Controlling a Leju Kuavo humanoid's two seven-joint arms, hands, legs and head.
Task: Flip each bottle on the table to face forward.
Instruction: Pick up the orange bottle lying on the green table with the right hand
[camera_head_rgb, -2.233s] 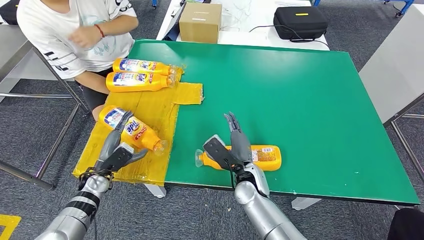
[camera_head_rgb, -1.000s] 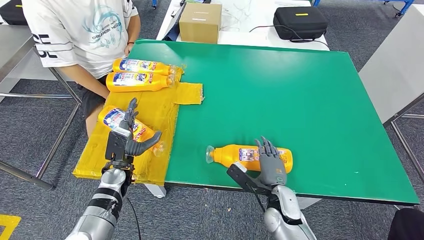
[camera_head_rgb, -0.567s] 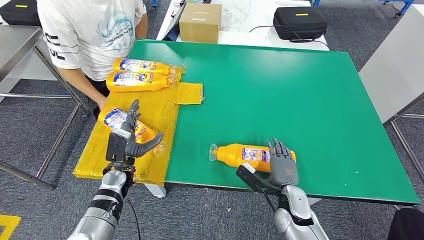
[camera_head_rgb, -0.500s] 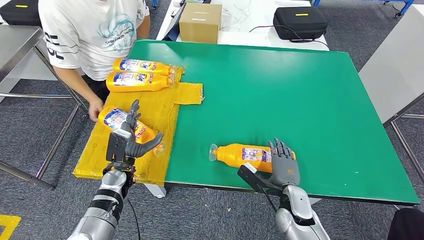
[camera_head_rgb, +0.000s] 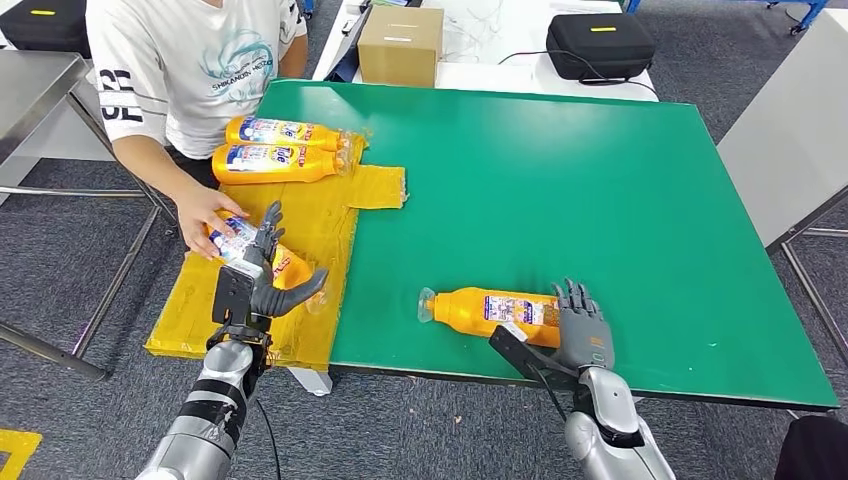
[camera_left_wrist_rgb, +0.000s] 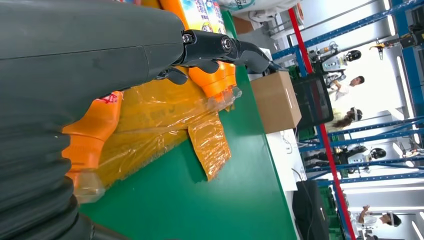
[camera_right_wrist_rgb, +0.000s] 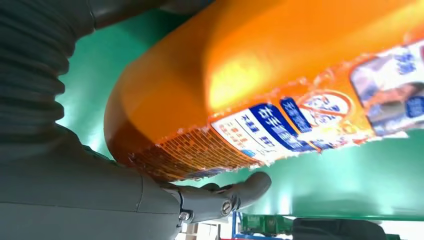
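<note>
An orange bottle (camera_head_rgb: 492, 310) lies on the green table (camera_head_rgb: 560, 190) near its front edge, cap to the left and a printed label up. My right hand (camera_head_rgb: 580, 332) stands at its base end, fingers level towards the table's far side, thumb reaching under it. In the right wrist view the bottle (camera_right_wrist_rgb: 280, 85) lies between the thumb (camera_right_wrist_rgb: 235, 197) above and the fingers below. My left hand (camera_head_rgb: 258, 282) hovers open over another bottle (camera_head_rgb: 275, 262) on a yellow plastic sheet (camera_head_rgb: 310, 225); a person's hand (camera_head_rgb: 205, 210) holds that bottle's base. Two more bottles (camera_head_rgb: 285, 132) (camera_head_rgb: 275, 163) lie at the sheet's far end.
A person in a white shirt (camera_head_rgb: 190, 60) sits at the table's left corner. A cardboard box (camera_head_rgb: 400, 45) and a black case (camera_head_rgb: 600, 45) stand on a white table beyond. A grey table (camera_head_rgb: 790, 130) flanks the right side, a metal one (camera_head_rgb: 30, 90) the left.
My right hand slid right along the bottle to its base end, and the bottle shifted slightly right. The person's hand came down onto the bottle under my left hand.
</note>
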